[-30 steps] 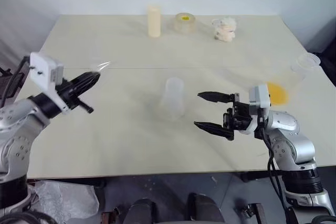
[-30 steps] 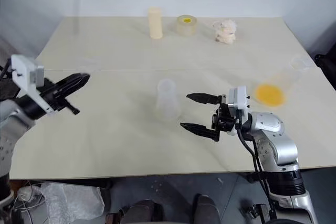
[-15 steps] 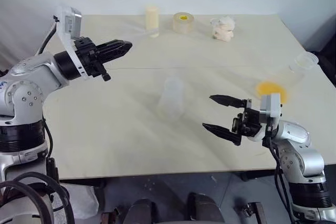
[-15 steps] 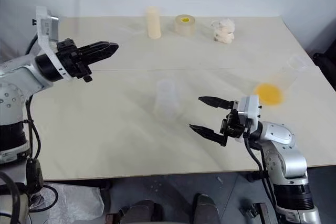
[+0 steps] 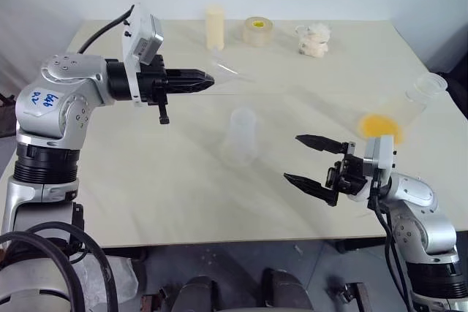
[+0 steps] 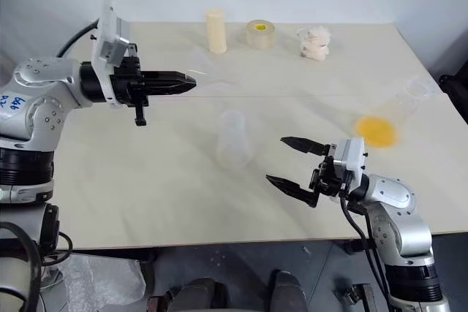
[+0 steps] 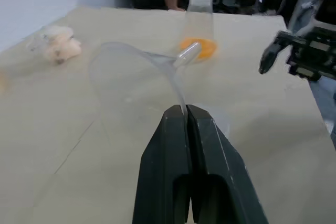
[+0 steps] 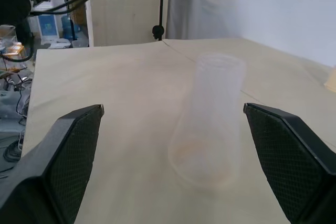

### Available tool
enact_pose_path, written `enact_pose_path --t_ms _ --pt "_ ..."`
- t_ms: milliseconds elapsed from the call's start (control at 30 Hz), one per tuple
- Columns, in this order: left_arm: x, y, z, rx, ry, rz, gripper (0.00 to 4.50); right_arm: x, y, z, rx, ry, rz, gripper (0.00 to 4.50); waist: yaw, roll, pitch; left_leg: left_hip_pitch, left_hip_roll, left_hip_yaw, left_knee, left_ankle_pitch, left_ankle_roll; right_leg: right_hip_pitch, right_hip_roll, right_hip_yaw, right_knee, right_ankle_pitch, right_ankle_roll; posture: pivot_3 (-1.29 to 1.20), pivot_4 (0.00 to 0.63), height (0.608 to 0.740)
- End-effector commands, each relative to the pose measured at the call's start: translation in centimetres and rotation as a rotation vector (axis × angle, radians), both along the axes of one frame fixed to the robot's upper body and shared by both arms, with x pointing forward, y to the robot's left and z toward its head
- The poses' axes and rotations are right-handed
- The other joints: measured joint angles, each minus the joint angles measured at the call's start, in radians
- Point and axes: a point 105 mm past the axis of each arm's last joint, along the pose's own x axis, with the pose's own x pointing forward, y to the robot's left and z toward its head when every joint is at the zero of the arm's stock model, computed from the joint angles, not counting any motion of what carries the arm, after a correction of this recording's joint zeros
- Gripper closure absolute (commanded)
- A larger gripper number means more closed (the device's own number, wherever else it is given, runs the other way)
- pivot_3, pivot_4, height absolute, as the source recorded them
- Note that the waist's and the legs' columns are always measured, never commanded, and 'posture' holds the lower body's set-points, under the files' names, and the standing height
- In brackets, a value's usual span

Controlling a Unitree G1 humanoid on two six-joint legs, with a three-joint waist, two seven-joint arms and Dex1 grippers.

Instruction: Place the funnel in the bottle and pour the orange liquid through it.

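Left claw [image 7: 187,109] pinching funnel [image 7: 131,72]

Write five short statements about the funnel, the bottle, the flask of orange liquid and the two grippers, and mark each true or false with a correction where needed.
1. The left gripper is shut on the funnel. True.
2. The funnel already sits in the bottle. False: it is held in the air, up and to the left of the bottle's mouth.
3. The right gripper is open, with the bottle standing between its fingers in the right wrist view. True.
4. The orange liquid is in the bottle. False: it lies in a clear conical flask near the table's right edge.
5. The right gripper holds the flask. False: it holds nothing.
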Motion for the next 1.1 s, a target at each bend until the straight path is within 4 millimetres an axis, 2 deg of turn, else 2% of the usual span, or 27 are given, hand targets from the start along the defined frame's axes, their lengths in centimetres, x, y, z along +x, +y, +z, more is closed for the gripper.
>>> enact_pose_path --t_ms 33,167,300,433,1100 --pt "-0.7 -0.6 1.5 0.021 -0.135 -0.08 4.48 -0.3 -0.4 1.3 0.0 -0.058 -0.024 0.0 0.002 0.0 0.0 0.0 0.0 0.0 0.0 0.0 0.0 0.0 0.0 0.0 0.0 0.0 0.0 0.0 0.15 0.74" --pt "-0.7 -0.6 0.8 0.143 -0.183 -0.119 4.48 0.3 -0.8 1.6 0.005 -0.056 -0.056 0.0 0.0 0.0 0.0 0.0 0.0 0.0 0.001 0.0 0.0 0.0 0.0 0.0 0.0 0.0 0.0 0.0 0.15 0.74" --pt "0.4 0.1 -0.4 0.309 -0.233 -0.109 4.48 1.1 -1.4 1.9 -0.021 -0.071 -0.09 0.0 0.002 0.0 0.0 0.0 0.0 0.001 0.001 0.0 0.0 0.0 0.0 0.0 0.0 0.0 0.0 0.0 0.15 0.74" --pt "1.2 0.5 -0.8 0.385 -0.282 -0.104 4.48 1.6 -1.9 2.5 -0.008 -0.082 -0.123 0.0 0.001 0.0 0.0 -0.001 0.0 0.002 0.001 0.0 0.001 -0.001 0.0 -0.001 0.0 0.0 0.0 0.0 0.15 0.74" --pt "3.3 -1.4 -0.6 0.514 -0.414 -0.208 4.48 1.3 -1.5 2.9 0.016 -0.086 -0.16 0.0 0.001 -0.001 0.001 -0.006 0.0 0.001 0.004 0.001 0.002 -0.002 0.0 -0.003 0.001 0.0 0.001 0.0 0.15 0.74"
